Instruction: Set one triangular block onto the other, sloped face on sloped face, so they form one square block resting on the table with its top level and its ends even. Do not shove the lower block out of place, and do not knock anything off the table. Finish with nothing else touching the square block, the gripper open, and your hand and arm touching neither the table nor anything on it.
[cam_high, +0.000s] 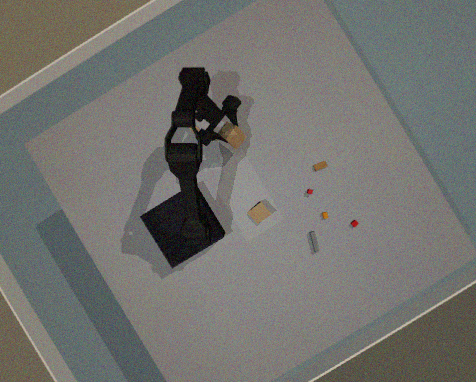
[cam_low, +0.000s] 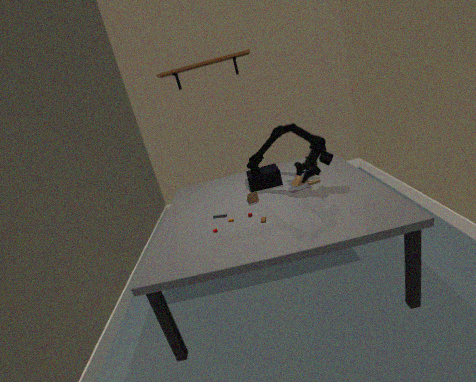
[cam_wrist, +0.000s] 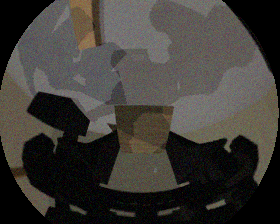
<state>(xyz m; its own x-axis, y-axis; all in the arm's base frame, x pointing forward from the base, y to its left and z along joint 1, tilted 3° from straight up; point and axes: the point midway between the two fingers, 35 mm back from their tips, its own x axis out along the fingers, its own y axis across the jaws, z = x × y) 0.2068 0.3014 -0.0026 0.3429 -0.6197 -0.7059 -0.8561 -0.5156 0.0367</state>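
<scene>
My gripper (cam_high: 230, 131) (cam_low: 303, 178) (cam_wrist: 143, 130) is shut on a wooden triangular block (cam_high: 235, 137) (cam_low: 297, 180) (cam_wrist: 145, 135), whose face shows between the two fingers in the wrist view. The fingers hide parts of its sides, and I cannot tell whether it is clear of the table. The other wooden triangular block (cam_high: 259, 213) (cam_low: 252, 198) stands apart on the table, beside the black arm base. Its sloped face is hard to make out.
A long wooden piece (cam_low: 314, 182) (cam_wrist: 85, 22) lies near my gripper. Toward the table's other side lie a small wooden block (cam_high: 320, 166) (cam_low: 263, 220), two red bits (cam_high: 310, 191) (cam_high: 354, 223), an orange bit (cam_high: 325, 215) and a grey bar (cam_high: 313, 242) (cam_low: 220, 216).
</scene>
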